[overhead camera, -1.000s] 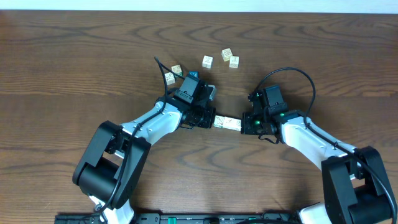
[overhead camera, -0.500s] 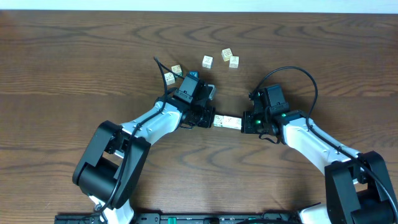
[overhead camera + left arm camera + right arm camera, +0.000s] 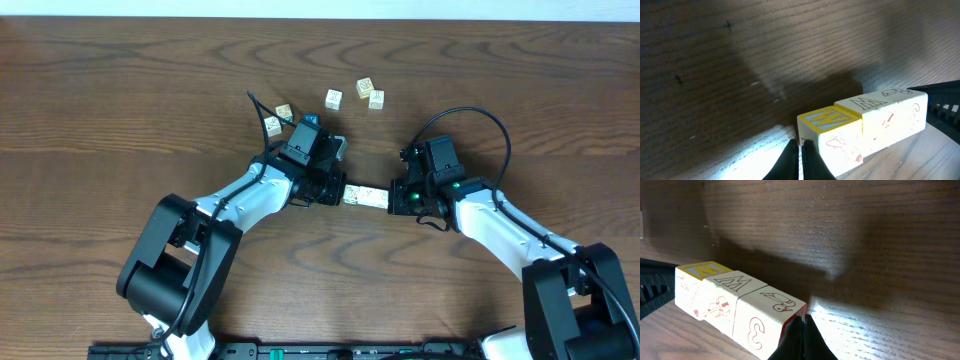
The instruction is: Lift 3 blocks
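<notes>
Row of three cream-white wooden letter cubes (image 3: 365, 196) at centre of the overhead frame, long axis running left to right with a slight dip toward the right; pinched end to end between the two arms, not held inside either one. Left end effector (image 3: 337, 190) touching the row's left end, right end effector (image 3: 397, 198) touching its right end; both equally near, each pressing inward along that axis. Jaws of both closed flat together, nothing between them, tips serving as pads against the end faces.

Coming move, as a judgement: a small move of the right arm alone, the left staying still, with inward pressure kept along the row; any drifting apart or uneven rise likely to buckle the line at the middle cube (image 3: 732, 287).

Shown only from the wrists: tight seams between cubes; the left tips against the yellow-bordered end cube (image 3: 827, 122); the right tips against the bird-marked end cube (image 3: 775, 315); a dark shadow on the dark wooden table (image 3: 120, 90) set back from the row, hinting at a small lift, though not certain.

Shown only from overhead: both arms at once; five loose pale cubes (image 3: 333, 98) well apart at upper centre; no reading of height.
</notes>
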You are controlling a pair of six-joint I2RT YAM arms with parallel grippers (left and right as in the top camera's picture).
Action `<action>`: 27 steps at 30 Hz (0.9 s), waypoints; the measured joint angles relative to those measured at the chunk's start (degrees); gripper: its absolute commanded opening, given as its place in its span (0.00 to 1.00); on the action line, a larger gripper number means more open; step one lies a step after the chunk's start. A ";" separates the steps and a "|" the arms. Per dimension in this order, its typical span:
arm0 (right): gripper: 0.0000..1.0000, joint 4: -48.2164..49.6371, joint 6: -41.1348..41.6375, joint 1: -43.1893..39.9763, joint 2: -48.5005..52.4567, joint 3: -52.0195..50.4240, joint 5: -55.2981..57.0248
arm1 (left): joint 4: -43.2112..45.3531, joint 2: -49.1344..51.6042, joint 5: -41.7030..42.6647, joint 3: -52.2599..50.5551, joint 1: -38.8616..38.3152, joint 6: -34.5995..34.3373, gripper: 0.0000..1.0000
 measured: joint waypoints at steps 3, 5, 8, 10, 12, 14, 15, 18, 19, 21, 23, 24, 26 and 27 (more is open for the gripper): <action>0.01 -0.24 0.00 0.00 -0.76 0.00 -0.04 | 0.02 0.00 0.00 0.00 0.00 -0.04 0.07; 0.01 -0.24 0.00 0.00 -1.66 0.00 -0.02 | 0.02 0.00 -0.04 0.00 0.00 -0.04 0.07; 0.01 -0.22 0.00 0.00 -2.99 0.00 -0.02 | -0.02 0.00 -0.13 0.00 0.00 -0.09 0.07; 0.01 -0.17 0.00 0.00 -3.58 0.00 -0.07 | -0.02 0.00 -0.13 0.00 0.00 -0.24 0.07; 0.01 -0.20 0.00 0.00 -3.67 0.00 -0.07 | -0.02 0.00 -0.13 0.00 0.00 -0.26 0.07; 0.01 -0.20 0.00 0.00 -3.67 0.00 -0.07 | -0.02 0.00 -0.13 0.00 0.00 -0.26 0.07; 0.01 -0.20 0.00 0.00 -3.67 0.00 -0.07 | -0.02 0.00 -0.13 0.00 0.00 -0.28 0.07; 0.01 -0.20 0.00 0.00 -3.67 0.00 -0.07 | -0.02 0.00 -0.13 0.00 0.00 -0.28 0.07; 0.01 -0.20 0.02 0.00 -3.67 0.00 -0.07 | -0.02 0.00 -0.13 0.00 0.00 -0.33 0.07; 0.01 -0.20 0.00 0.00 -3.67 0.00 -0.09 | -0.02 0.00 -0.13 0.00 0.00 -0.44 0.07; 0.01 -0.20 0.00 0.00 -3.67 0.00 -0.09 | -0.02 0.00 -0.13 0.00 0.00 -0.44 0.07; 0.01 -0.20 0.02 0.00 -3.67 0.00 -0.09 | -0.02 0.00 -0.13 0.00 0.00 -0.44 0.07; 0.01 -0.20 0.02 0.00 -3.67 0.00 -0.09 | -0.02 0.00 -0.13 0.00 0.00 -0.44 0.07; 0.01 -0.20 0.00 0.00 -3.65 0.00 -0.09 | -0.02 -0.02 -0.13 0.00 0.00 -0.44 0.07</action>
